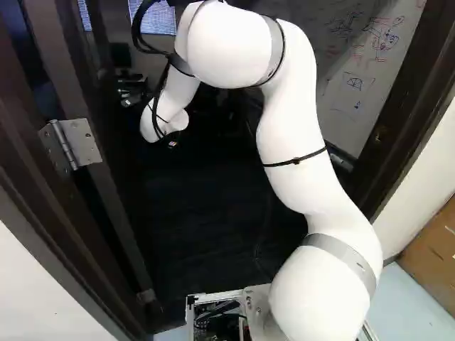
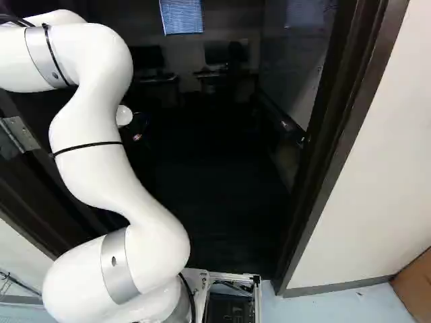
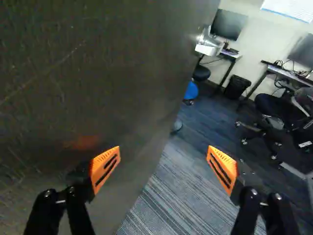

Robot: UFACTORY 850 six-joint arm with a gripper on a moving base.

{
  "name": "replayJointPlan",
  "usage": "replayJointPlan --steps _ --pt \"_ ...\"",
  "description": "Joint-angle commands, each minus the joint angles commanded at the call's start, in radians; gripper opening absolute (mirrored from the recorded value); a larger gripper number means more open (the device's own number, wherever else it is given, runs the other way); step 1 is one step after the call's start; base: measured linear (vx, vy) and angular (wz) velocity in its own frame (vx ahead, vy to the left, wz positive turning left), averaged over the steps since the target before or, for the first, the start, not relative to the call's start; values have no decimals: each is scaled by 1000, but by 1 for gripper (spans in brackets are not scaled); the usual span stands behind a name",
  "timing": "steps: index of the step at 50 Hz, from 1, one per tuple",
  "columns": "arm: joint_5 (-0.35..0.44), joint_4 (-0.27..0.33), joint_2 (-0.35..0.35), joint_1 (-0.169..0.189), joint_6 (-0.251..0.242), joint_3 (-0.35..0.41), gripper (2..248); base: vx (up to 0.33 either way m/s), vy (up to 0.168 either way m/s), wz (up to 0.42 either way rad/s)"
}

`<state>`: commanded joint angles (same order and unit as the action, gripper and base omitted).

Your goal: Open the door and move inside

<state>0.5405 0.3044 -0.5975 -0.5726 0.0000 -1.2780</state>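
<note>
The door (image 3: 83,63) stands ajar, turned into the room on the hinge (image 1: 71,144) at the left of the left base view. In the wrist view it is a broad dark panel filling the space ahead of and beside one finger, its free edge running through the sightline between the two. The silver handle (image 3: 208,40) sits close to that edge, well ahead of the tool (image 3: 164,159), apart from it. The tool is spread wide with nothing pinched; one orange pad (image 3: 105,169) shows against the door's face, the other (image 3: 222,169) against the striped carpet (image 3: 168,203). Whether the first finger touches the panel, I cannot tell. A faint orange patch shows on the face near that finger.

The arm (image 1: 291,128) rises from its joint and bends over to the hinge side, its wrist end in the dark doorway. The door frame (image 2: 337,151) stands at the right of the right base view.

Inside, past the edge, are a counter (image 3: 288,73) with a monitor, another monitor (image 3: 229,24), a black bin (image 3: 237,87), a blue seat (image 3: 191,91) and a black chair (image 3: 274,107). A whiteboard (image 1: 373,64) hangs at the upper right of the left base view.
</note>
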Motion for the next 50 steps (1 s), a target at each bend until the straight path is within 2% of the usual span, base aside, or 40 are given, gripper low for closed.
replayJointPlan --steps 21,50 --pt "0 0 40 28 0 53 247 0 0 0" --pt "0 -1 158 75 0 205 247 0 0 0"
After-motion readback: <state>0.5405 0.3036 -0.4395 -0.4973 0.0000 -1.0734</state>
